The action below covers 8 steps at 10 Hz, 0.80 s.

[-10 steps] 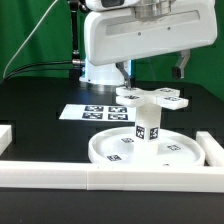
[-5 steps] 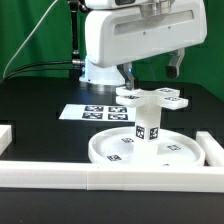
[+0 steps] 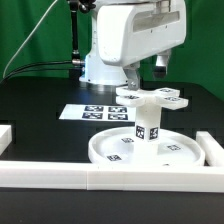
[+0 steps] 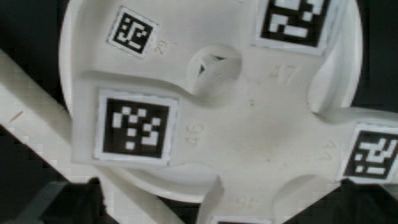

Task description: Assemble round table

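A white round disc (image 3: 143, 149), a white cylinder leg (image 3: 147, 125) and a white cross-shaped piece (image 3: 152, 97) are marked with black-and-white square tags. A black table (image 3: 40, 105) and green backdrop (image 3: 30, 30) are shown.

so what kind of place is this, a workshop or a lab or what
Most likely a robotics lab test bench: a black table fenced by white border rails, a green backdrop curtain, and a marker board beside white furniture parts carrying square tags, such as the cross-shaped piece.
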Available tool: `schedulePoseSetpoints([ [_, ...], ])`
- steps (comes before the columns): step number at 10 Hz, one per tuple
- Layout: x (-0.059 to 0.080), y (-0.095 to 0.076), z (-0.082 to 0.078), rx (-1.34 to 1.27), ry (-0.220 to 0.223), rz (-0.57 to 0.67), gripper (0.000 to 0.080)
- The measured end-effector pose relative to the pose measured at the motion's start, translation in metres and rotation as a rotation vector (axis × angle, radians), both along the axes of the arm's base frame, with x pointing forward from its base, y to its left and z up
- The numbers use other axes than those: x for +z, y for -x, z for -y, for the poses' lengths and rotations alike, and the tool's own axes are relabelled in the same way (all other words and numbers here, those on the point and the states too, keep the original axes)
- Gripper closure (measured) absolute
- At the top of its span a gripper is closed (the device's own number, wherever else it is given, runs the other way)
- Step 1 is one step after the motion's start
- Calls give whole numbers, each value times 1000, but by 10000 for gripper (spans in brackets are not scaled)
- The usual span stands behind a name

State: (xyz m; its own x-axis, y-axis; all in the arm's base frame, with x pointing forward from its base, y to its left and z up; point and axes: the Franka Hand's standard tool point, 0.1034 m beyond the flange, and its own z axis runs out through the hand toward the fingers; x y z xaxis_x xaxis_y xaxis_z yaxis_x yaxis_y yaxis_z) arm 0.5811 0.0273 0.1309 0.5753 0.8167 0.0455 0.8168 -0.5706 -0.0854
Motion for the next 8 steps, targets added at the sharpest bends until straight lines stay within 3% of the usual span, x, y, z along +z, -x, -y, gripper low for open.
schedulePoseSetpoints([
  [8,2,-5,1,436,8,83,151],
])
